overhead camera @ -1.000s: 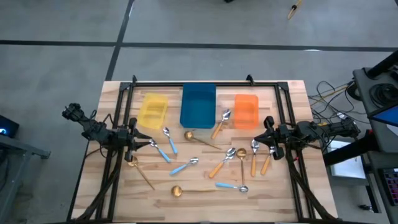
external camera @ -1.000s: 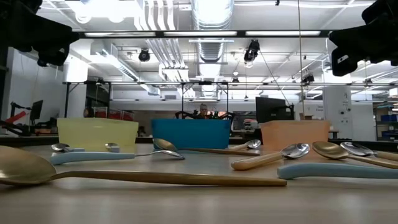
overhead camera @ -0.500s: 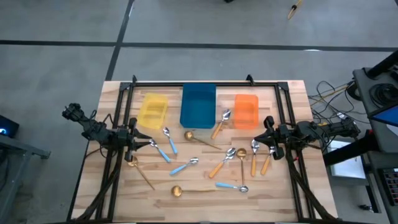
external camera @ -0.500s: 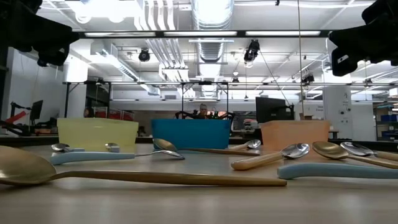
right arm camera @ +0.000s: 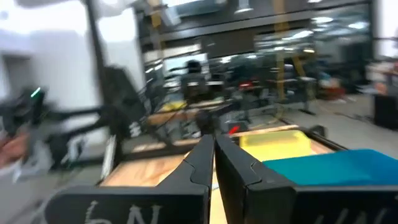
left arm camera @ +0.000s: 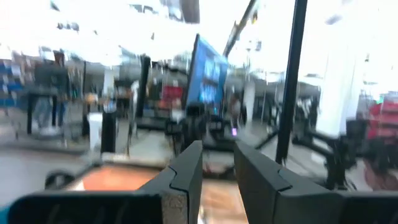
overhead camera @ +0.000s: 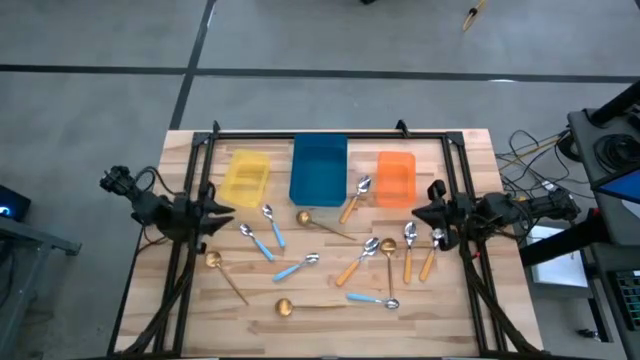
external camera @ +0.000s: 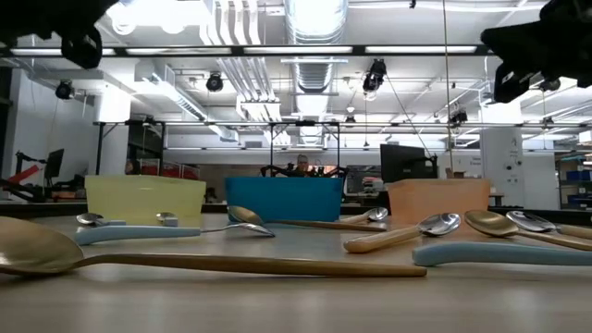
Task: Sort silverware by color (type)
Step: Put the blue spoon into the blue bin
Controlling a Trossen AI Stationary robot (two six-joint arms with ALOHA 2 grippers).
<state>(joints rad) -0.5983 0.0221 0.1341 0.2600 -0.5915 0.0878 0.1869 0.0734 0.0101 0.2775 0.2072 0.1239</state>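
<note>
Left jaws (overhead camera: 222, 211): raised by the counter's left edge, slightly parted, holding nothing.
Bins: yellow bin (overhead camera: 246, 177), blue bin (overhead camera: 319, 168), orange bin (overhead camera: 396, 178) in a row along the far side.
Spoons (overhead camera: 345, 262): scattered loose on the counter (overhead camera: 450, 310) in front of the bins, none inside.
Right jaws (overhead camera: 421, 211): raised by the right edge, closed, empty.

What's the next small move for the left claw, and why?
Probably keep the left claw raised by the table's left edge. Its fingers stand slightly apart with nothing between them, every spoon is on the table, and the blue bin looks empty. The right claw is shut at the table's right edge.
</note>
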